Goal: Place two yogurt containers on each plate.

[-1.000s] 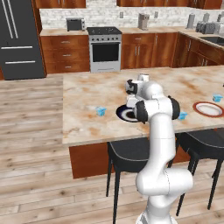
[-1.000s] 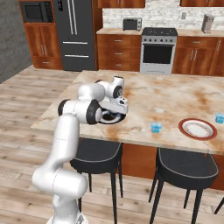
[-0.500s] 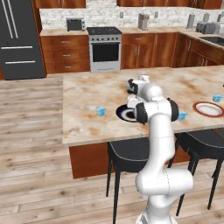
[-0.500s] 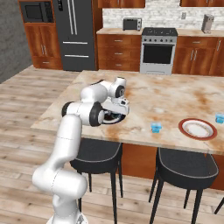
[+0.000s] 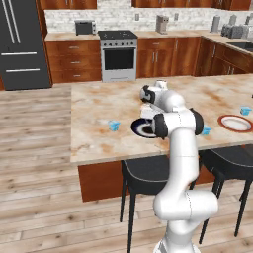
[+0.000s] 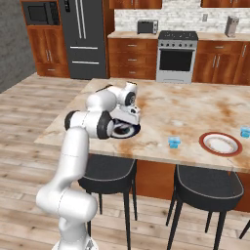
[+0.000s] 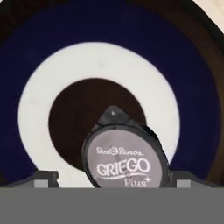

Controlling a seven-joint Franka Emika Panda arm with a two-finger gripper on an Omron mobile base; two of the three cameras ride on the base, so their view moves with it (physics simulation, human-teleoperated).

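Observation:
My gripper [image 7: 113, 180] hangs low over the black-rimmed plate [image 7: 100, 61], which has a white ring and a dark centre. A dark navy yogurt container [image 7: 124, 162] with a grey "Griego" lid rests on that plate between my fingertips [image 7: 46, 178]. The jaws stand open, with a gap on each side of the cup. From the base, the gripper [image 5: 148, 111] sits over the same plate [image 5: 143, 129] near the counter's front edge. Light blue yogurt containers stand left of it [image 5: 114, 125] and right of it [image 5: 206, 130]. The red-rimmed plate [image 5: 235, 123] lies far right, with another blue cup [image 5: 245, 110] behind it.
Dark stools [image 5: 148, 170] stand under the marble island's front edge [image 5: 113, 157]. The stove [image 5: 118, 57] and fridge [image 5: 22, 44] line the back wall. In the right base view the black plate [image 6: 124, 131], a blue cup [image 6: 174, 142] and the red plate [image 6: 220, 143] lie in a row.
The jaws have spread wider around the dark navy cup, which now rests free on the black plate. The arm has hardly moved.

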